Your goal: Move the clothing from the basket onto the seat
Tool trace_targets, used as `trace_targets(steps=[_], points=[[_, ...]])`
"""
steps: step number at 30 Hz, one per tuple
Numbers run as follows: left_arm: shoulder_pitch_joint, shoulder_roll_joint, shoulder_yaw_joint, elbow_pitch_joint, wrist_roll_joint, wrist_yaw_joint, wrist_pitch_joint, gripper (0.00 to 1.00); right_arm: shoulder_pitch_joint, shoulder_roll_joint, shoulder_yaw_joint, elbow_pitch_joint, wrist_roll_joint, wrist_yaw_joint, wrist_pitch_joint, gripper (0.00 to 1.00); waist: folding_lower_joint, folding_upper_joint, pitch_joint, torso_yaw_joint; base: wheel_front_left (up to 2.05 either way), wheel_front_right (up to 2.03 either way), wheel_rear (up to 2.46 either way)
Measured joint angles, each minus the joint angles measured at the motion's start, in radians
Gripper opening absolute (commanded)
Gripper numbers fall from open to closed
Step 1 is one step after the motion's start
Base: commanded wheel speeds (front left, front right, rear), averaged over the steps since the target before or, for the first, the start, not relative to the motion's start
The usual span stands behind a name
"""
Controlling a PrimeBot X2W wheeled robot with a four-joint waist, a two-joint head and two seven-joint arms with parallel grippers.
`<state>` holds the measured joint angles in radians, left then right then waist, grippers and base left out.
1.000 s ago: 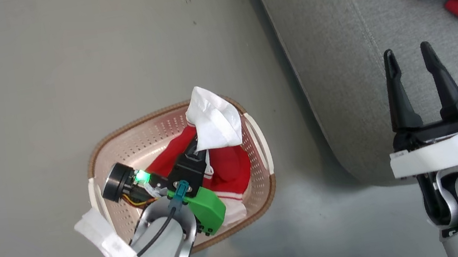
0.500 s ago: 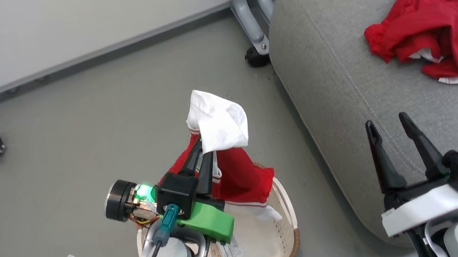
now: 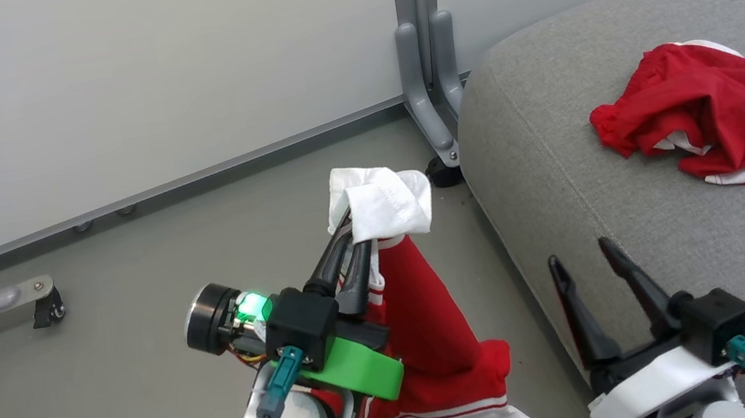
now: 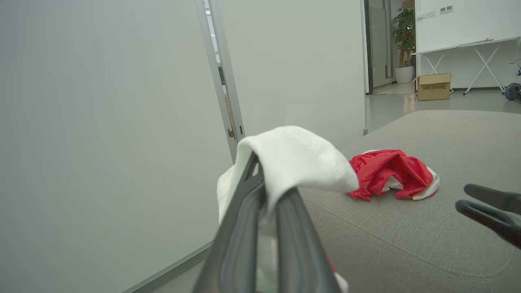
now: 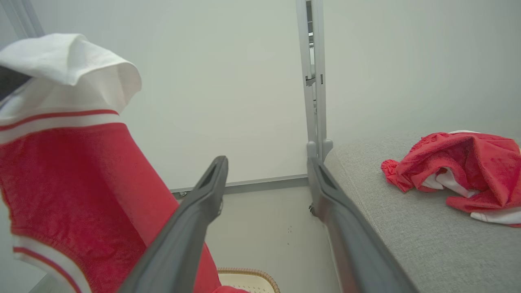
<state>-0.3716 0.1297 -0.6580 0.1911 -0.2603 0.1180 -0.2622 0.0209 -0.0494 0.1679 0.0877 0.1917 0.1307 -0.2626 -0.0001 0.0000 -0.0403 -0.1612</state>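
Red-and-white fabric is pinched in the left gripper. Its two dark fingers are pressed together on the white hem of the held garment

- White hem is folded over the fingertips, centre of head frame. The red body with thin white stripes hangs below, down to the lower centre edge
- Left wrist view: white cloth is draped over the closed fingers, mid-frame
- Basket: only a short arc of brown woven-look rim and cream wall shows, at the bottom centre of the right wrist frame, under the hanging cloth
- Right gripper: fingers spread wide, nothing between them. It sits at lower right of head frame, by the near edge of the seat
- Seat: grey woven cushion with a rounded corner, taking up the right side of head frame
- Second garment: crumpled red heap with white trim, lying on the seat at upper right, well apart from both grippers
- Behind: grey floor, pale wall panel, and grey metal post at upper centre, just beside the seat corner
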Motion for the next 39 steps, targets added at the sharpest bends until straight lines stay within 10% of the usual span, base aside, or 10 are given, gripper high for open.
trace_targets(steps=[10,29,30,32,39], points=[[-0.012,-0.019,-0.028,-0.092,0.018,-0.031,0.0,0.0,-0.087,-0.085,0.253,0.044,0.085,0.0,0.0,1.0,0.0,0.0,0.012,0.016,0.0,0.0,0.0],[-0.069,-0.032,-0.076,-0.149,0.016,-0.053,0.024,0.0,-0.193,-0.071,0.252,0.215,0.049,0.0,0.0,1.0,0.0001,0.0,0.035,0.067,0.0,0.0,0.0],[-0.069,-0.029,-0.076,-0.148,0.016,-0.053,0.024,0.0,-0.195,-0.068,0.255,0.213,0.048,0.0,0.0,0.78,0.0,0.0,0.036,0.068,0.0,0.0,0.0],[-0.069,-0.027,-0.076,-0.147,0.015,-0.053,0.024,0.0,-0.198,-0.068,0.277,0.214,0.048,0.0,0.0,0.0,0.0,0.0,0.038,0.069,0.0,0.0,0.0],[-0.07,-0.023,-0.073,-0.125,0.008,-0.052,0.023,0.0,-0.21,-0.084,0.309,0.212,0.07,0.0,0.0,0.0,0.0001,0.0,0.042,0.073,0.0,0.0,0.0]])
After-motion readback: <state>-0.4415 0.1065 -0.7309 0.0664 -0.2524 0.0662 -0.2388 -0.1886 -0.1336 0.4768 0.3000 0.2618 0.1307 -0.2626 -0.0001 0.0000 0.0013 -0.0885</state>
